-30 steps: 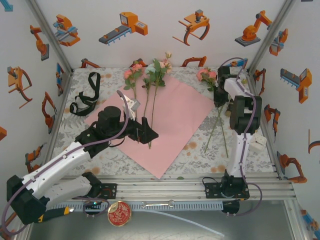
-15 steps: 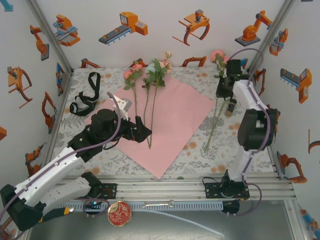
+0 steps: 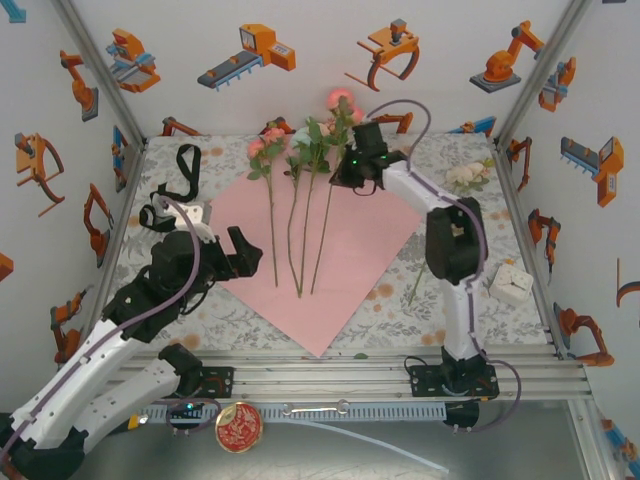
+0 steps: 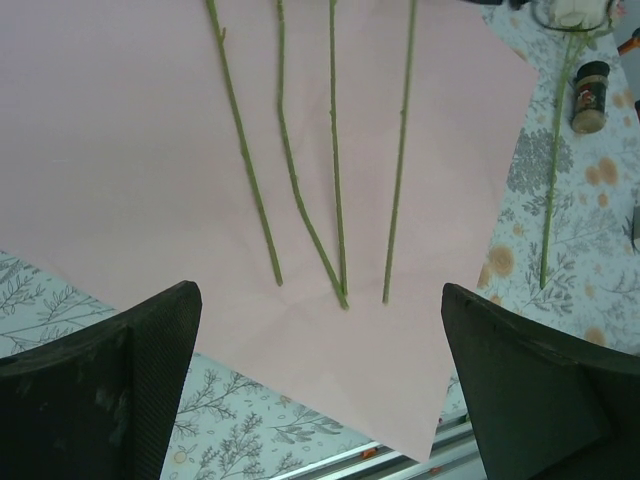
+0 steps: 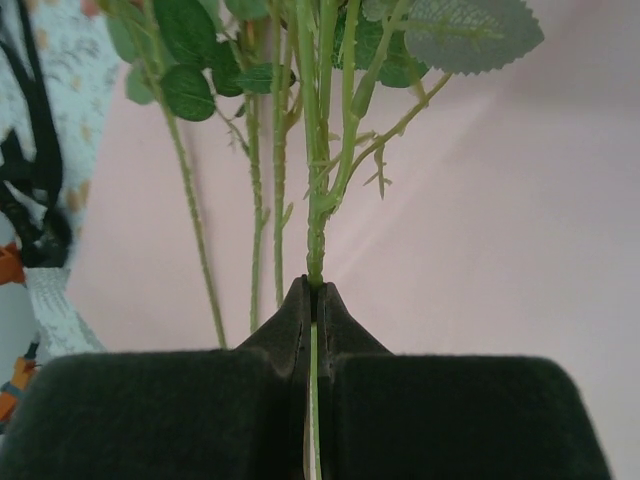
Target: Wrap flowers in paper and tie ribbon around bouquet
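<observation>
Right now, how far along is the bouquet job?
Done: the paper lies flat, pink side up, with three flowers laid on it. In hand: the right gripper is shut on a fourth stem beside them; the left gripper hangs open over the paper's left part. Left: a white flower lies off the paper to the right, nothing is rolled, and the ribbon lies untouched at the far left.

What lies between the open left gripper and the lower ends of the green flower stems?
In the left wrist view, bare pink paper alone lies between the left gripper and the long thin green stems.
</observation>
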